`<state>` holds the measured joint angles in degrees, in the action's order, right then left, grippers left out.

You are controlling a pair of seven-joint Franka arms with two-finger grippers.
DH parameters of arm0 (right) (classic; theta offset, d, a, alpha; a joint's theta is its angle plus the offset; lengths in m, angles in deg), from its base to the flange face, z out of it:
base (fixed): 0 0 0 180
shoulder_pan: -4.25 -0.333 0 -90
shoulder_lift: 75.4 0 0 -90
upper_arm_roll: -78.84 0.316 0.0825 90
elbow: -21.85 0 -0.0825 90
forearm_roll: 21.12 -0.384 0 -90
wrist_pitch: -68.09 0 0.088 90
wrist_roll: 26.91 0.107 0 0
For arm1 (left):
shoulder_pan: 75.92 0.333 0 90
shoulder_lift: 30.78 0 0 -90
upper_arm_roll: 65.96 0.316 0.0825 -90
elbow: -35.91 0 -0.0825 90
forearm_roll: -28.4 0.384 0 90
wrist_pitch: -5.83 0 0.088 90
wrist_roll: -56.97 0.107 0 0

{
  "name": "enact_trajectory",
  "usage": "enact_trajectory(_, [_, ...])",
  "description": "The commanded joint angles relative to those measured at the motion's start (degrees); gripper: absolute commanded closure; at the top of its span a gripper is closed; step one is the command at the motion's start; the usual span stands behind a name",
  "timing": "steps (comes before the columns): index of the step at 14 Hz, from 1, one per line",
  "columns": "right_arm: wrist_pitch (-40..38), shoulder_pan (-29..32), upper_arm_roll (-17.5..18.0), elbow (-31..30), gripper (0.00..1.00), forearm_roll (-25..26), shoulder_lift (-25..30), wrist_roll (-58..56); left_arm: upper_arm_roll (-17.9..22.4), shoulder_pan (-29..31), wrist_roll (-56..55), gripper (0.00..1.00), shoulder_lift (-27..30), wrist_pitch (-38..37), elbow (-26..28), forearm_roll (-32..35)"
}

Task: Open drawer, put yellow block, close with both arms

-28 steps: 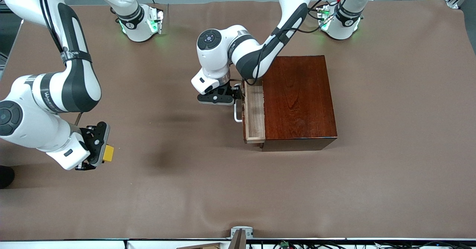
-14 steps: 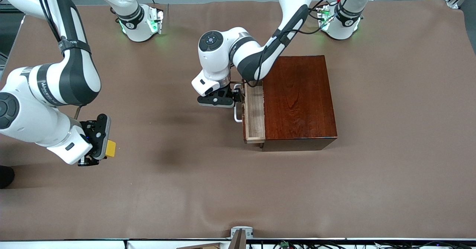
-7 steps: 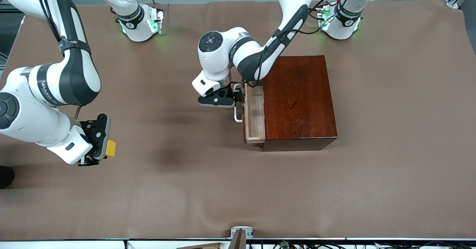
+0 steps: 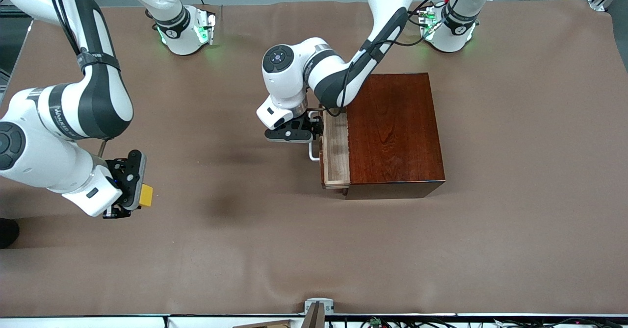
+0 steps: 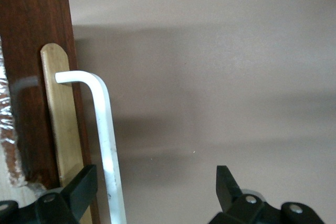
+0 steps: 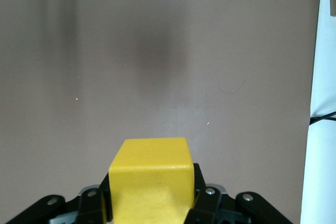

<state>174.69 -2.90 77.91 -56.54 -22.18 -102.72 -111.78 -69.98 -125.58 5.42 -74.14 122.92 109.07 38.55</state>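
The reddish-brown wooden box [image 4: 395,127] stands toward the left arm's end of the table. Its drawer [image 4: 336,146] is pulled partly out and shows a pale wood lining. My left gripper [image 4: 315,126] is open in front of the drawer, with the white handle [image 4: 312,152] between its fingers. In the left wrist view the handle [image 5: 105,140] lies close to one finger [image 5: 84,184] of the left gripper [image 5: 156,187]. My right gripper [image 4: 133,195] is shut on the yellow block [image 4: 145,194], over the cloth at the right arm's end. The right wrist view shows the yellow block [image 6: 152,174] clamped in the right gripper [image 6: 152,198].
A brown cloth [image 4: 274,249] covers the table, with faint wrinkles. The arms' green-lit bases [image 4: 189,29] stand along the edge farthest from the front camera. A small metal bracket [image 4: 318,307] sits at the nearest edge. Bare cloth lies between the right gripper and the drawer.
My left hand has shifted slightly toward the drawer front. My right gripper rose a little with the yellow block two seconds ago and has held still since. The drawer has not moved.
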Motion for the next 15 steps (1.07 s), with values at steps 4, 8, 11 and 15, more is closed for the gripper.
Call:
enact_trajectory(4, [-0.9, 0.4, 0.5, -0.4, 1.0, -0.2, 1.1, -0.8, 0.1, -0.4, 0.7, 0.0, -1.2, 4.0, -0.9, -0.3])
enact_trajectory(8, [-0.9, 0.4, 0.6, -0.4, 1.0, -0.2, 1.2, -0.9, -0.4, -0.5, 0.7, 0.0, -1.2, 5.4, -0.9, -0.6])
enact_trajectory(11, [-1.6, 0.5, 0.5, -0.4, 1.0, -0.2, 1.3, -1.3, -0.6, -0.6, 0.3, 0.0, -1.2, 7.5, -0.9, -0.7])
enact_trajectory(15, [-1.7, 0.6, 0.5, -0.4, 1.0, -0.2, 1.8, -2.0, -1.2, -0.6, 0.3, 0.0, -1.2, 8.9, -0.9, -0.8])
